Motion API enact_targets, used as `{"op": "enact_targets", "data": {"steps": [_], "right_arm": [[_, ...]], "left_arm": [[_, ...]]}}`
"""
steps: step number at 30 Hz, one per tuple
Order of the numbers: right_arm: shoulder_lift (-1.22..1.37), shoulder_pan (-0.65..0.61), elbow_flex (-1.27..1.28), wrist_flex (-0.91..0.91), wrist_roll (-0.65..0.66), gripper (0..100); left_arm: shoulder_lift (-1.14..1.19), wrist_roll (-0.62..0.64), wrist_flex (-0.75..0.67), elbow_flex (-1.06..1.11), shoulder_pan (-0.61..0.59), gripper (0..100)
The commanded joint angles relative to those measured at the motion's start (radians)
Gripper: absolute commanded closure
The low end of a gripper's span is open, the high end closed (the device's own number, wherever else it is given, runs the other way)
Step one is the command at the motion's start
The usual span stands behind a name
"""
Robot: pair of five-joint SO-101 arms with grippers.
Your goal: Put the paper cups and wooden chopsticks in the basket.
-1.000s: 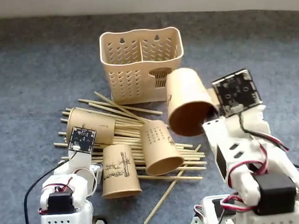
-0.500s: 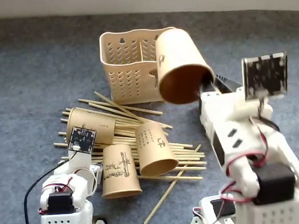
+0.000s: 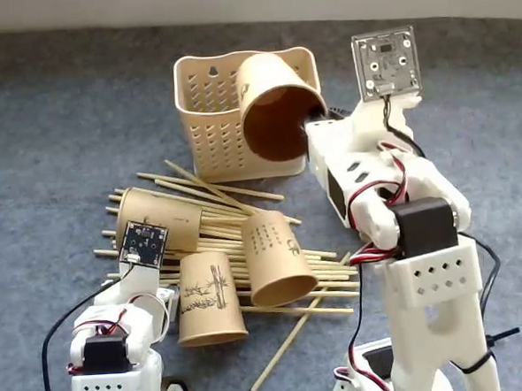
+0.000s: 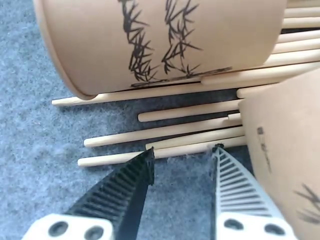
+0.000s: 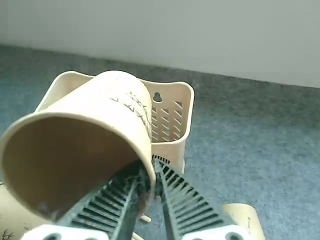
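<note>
Between the two ribbed fingers of the right end effector (image 5: 150,169) sits the wall of a paper cup (image 5: 75,150): the fingers are pressed nearly together on its rim, one inside the mouth and one outside, so this end effector is clamped on the cup. The cup is carried on its side in the air, its open mouth turned back toward the arm and its closed base pointing away from the fingers. Just past that base stands the basket (image 5: 172,110), upright, slotted and split by a middle wall into two compartments; the cup's base hangs over the basket's top edge, and whether the two touch cannot be told. Below this end effector and nearer the arms' bases lies the scattered pile of wooden chopsticks (image 3: 319,276) on the grey-covered table (image 3: 62,128), with three more cups among them: one lying on its side (image 3: 160,219), and two resting with their wide mouths toward the arms (image 3: 210,296) (image 3: 278,256). The left end effector (image 4: 182,155) is low over the table with its fingers apart and nothing between them; its fingertips (image 4: 145,162) reach the near ends of several chopsticks, which lie crosswise just beyond. Past those sticks a cup printed with bamboo leaves (image 4: 165,40) lies on its side across the pile, and another cup (image 4: 285,160) is just beside the pale finger.
</note>
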Motion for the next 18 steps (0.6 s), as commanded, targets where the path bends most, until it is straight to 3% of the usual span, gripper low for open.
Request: {"op": "enact_targets", "data": {"steps": [1, 13, 18], "right_arm": [[-0.002, 0.005, -0.041, -0.053, -0.012, 99.1], [-0.002, 0.013, -0.036, -0.064, -0.014, 99.1], [-0.001, 0.038, -0.031, -0.151, -0.014, 99.1]], "left_arm": [[-0.005, -0.003, 0.003, 0.019, 0.013, 81], [-0.005, -0.003, 0.003, 0.019, 0.013, 81], [-0.005, -0.003, 0.003, 0.019, 0.013, 81]]}}
